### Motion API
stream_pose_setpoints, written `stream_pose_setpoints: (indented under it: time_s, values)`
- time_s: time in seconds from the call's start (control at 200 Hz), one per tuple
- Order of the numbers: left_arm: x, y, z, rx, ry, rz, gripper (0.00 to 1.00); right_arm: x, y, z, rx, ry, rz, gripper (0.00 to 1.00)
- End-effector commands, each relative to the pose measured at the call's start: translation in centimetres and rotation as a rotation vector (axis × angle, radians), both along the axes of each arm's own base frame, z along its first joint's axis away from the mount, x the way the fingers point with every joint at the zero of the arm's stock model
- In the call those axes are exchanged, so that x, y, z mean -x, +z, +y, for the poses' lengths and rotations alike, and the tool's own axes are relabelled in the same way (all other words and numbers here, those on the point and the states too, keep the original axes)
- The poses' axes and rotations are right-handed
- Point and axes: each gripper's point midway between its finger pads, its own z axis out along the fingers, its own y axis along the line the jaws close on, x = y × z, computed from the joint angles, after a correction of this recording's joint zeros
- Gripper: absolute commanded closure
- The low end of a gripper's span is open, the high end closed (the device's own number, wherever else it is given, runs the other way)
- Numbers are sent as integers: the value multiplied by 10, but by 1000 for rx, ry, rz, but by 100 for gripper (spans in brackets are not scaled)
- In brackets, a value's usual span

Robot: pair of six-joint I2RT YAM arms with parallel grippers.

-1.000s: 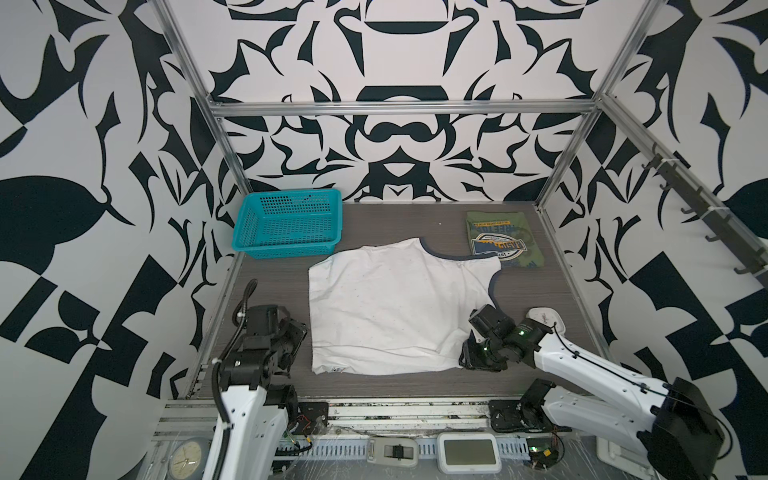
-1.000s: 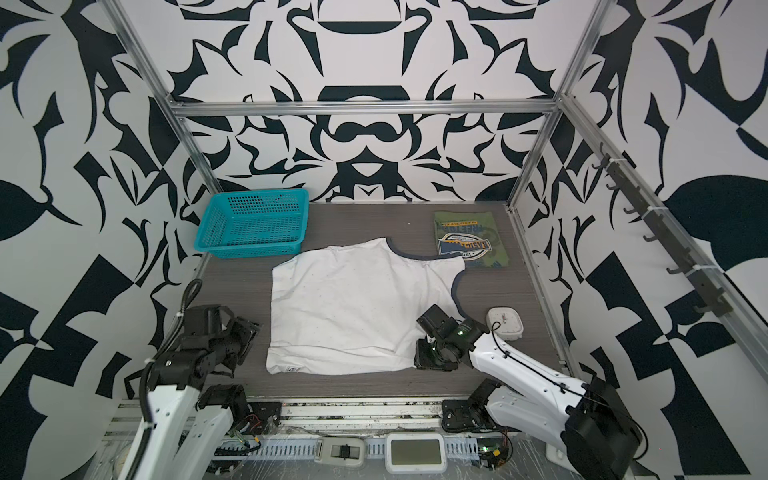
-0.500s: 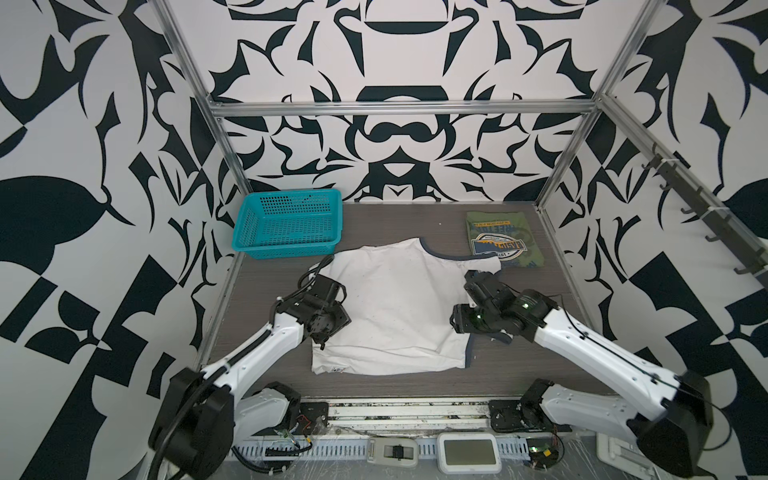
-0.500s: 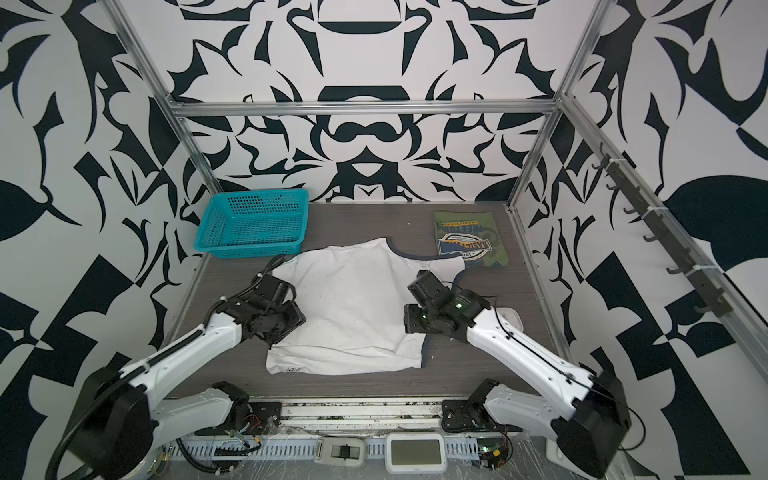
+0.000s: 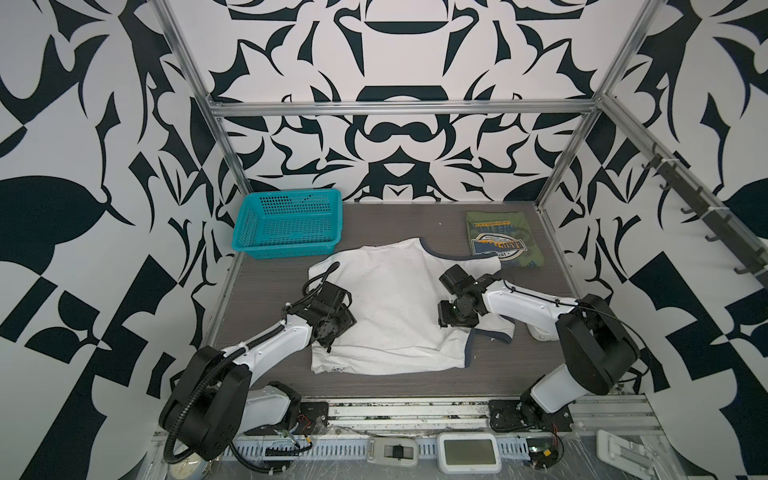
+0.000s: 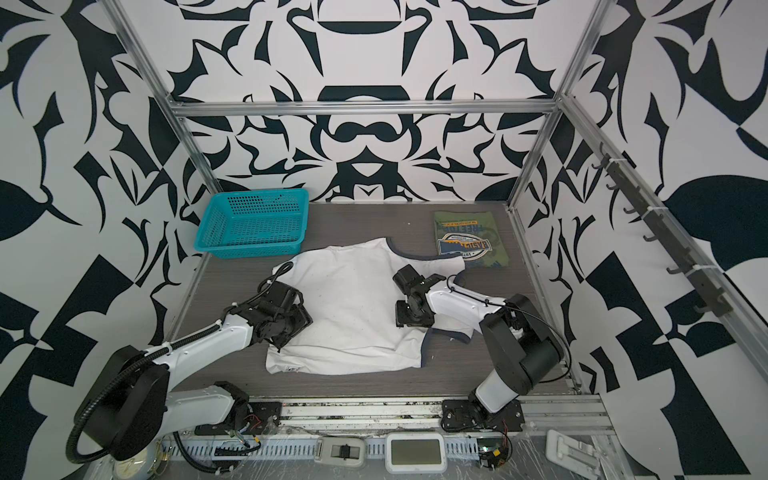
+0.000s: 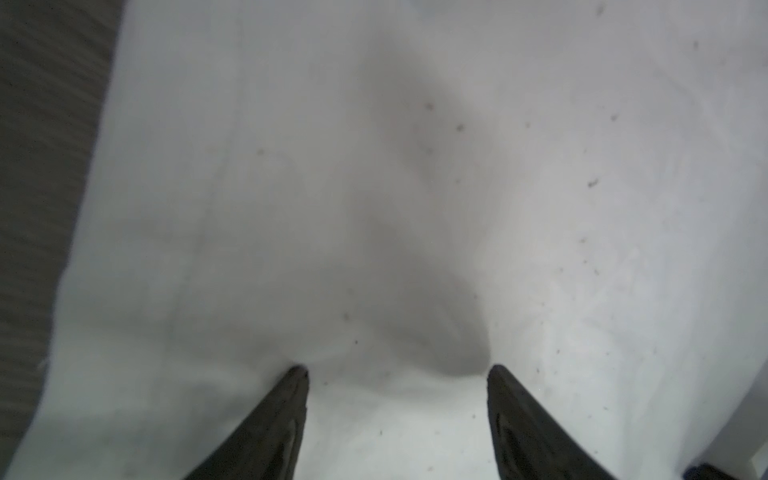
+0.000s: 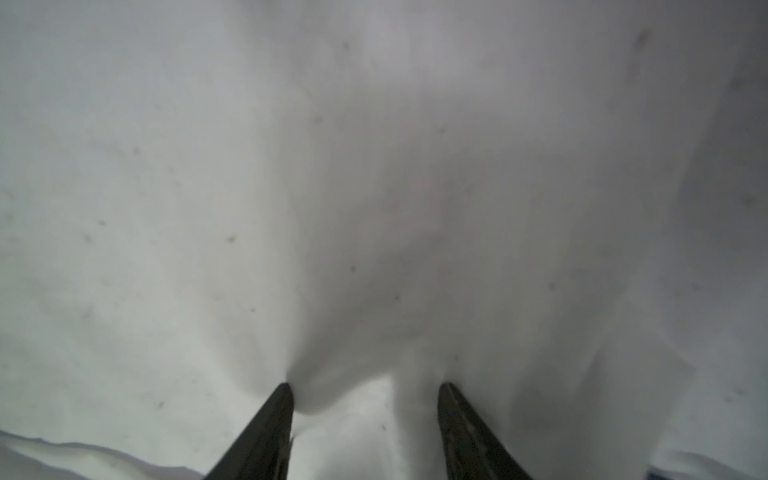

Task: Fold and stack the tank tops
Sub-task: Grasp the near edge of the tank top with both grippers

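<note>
The white tank top (image 5: 395, 307) (image 6: 353, 307) lies spread out, back up, in the middle of the table, its navy-trimmed front right corner rumpled. The olive green tank top (image 5: 503, 243) (image 6: 469, 241) lies folded at the back right, badge print up. My left gripper (image 5: 332, 330) (image 6: 286, 328) points down on the white top's left edge. In the left wrist view, the left gripper (image 7: 397, 370) is open, tips resting on white cloth. My right gripper (image 5: 455, 318) (image 6: 413, 318) stands on the top's right side. The right gripper (image 8: 365, 386) is open in the right wrist view, with cloth bulging between the tips.
A teal mesh basket (image 5: 286, 226) (image 6: 253, 226) stands at the back left, close to the white top's far edge. A small white object (image 5: 540, 332) lies by the right arm near the table's right rail. Metal frame posts border the table.
The left arm has swung in from the table's front left corner onto the white tank top, and the right gripper has moved further back on it. The top's front right corner is now rumpled.
</note>
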Motion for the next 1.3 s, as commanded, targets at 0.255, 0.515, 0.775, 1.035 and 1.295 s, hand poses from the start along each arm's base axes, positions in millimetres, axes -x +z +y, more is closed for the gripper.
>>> stream_pose_setpoints:
  time_s: [0.255, 0.515, 0.775, 1.035, 1.295]
  values:
    - [20, 0, 90, -103, 238, 17, 25, 49, 26, 1, -102, -6, 5, 36]
    - [-3, 42, 40, -117, 39, -42, 26, 11, 48, -73, -102, -260, -99, 33]
    - [15, 12, -7, -71, -50, 38, 26, 9, 15, -97, -120, -428, -2, 32]
    - [21, -14, 12, -143, -44, 77, 22, 10, -9, -141, -137, -628, 68, 31]
    - [5, -38, 50, -119, 43, 140, 22, -1, -18, -173, -200, -763, 86, 31]
